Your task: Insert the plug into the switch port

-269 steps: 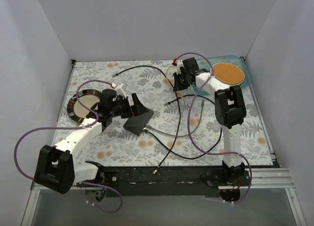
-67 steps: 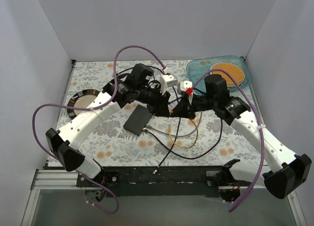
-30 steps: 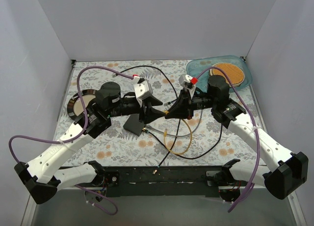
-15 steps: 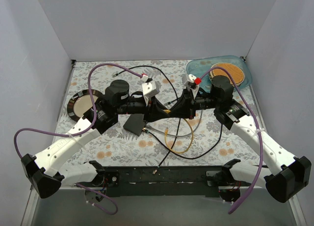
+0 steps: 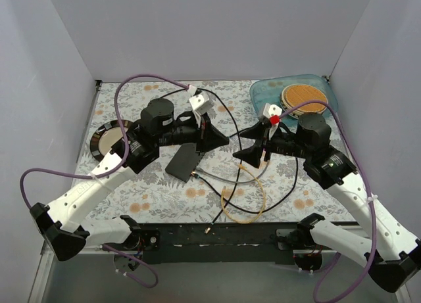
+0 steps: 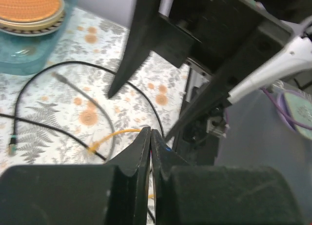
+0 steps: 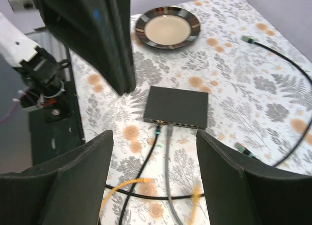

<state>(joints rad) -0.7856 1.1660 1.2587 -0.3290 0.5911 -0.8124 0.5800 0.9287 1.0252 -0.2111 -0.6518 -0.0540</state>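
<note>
The black switch lies flat left of the table's centre. Its switch port row faces the right wrist camera; a black cable and a grey cable sit in two left ports. A yellow cable is falling loose toward the table, its plug free of both grippers. My right gripper is open and empty, hovering right of the switch. My left gripper hangs shut just beyond the switch, with nothing visible between its fingers.
A dark plate sits at the left edge. A teal tray holding an orange disc is at the back right. Loose black cables loop over the middle of the floral mat.
The right gripper opened and rose, and the yellow cable is now falling toward the table. The left gripper closed and the two grippers came closer together.
</note>
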